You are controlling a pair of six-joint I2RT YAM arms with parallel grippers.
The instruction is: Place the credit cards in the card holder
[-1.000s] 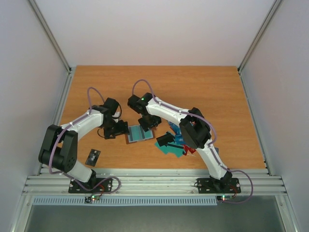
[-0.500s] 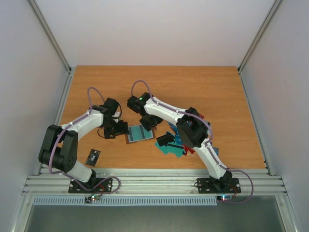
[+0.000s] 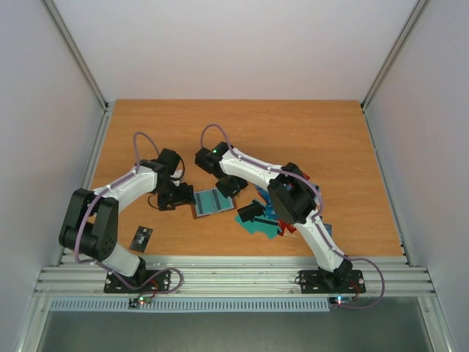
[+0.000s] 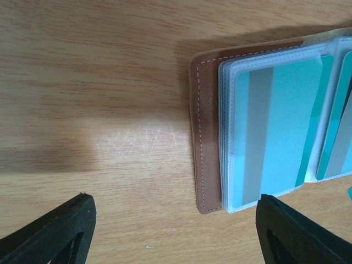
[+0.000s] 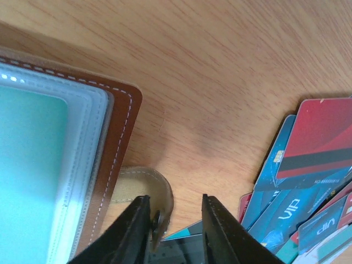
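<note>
The brown card holder [image 3: 211, 202] lies open on the table between my two grippers, its clear sleeves holding teal credit cards [image 4: 280, 126]. My left gripper [image 3: 182, 196] is open wide and empty at the holder's left edge [image 4: 206, 137], its fingers [image 4: 49, 234] on either side of that corner. My right gripper [image 3: 229, 187] is closing at the holder's right edge [image 5: 118, 143]. The holder's snap strap [image 5: 151, 187] lies against the inside of its left finger [image 5: 135, 231], and the other finger stands apart. Loose cards [image 3: 267, 220] lie in a pile to the right.
The pile holds red [image 5: 319, 132], blue [image 5: 291, 209] and teal cards, partly under my right arm's elbow. One dark card [image 3: 141, 237] lies alone near the front left, beside the left arm's base. Bare wood stretches behind the arms.
My right gripper has shifted slightly to the right along the holder's right edge. The left arm has stayed in place, and the holder has slid slightly to the right.
</note>
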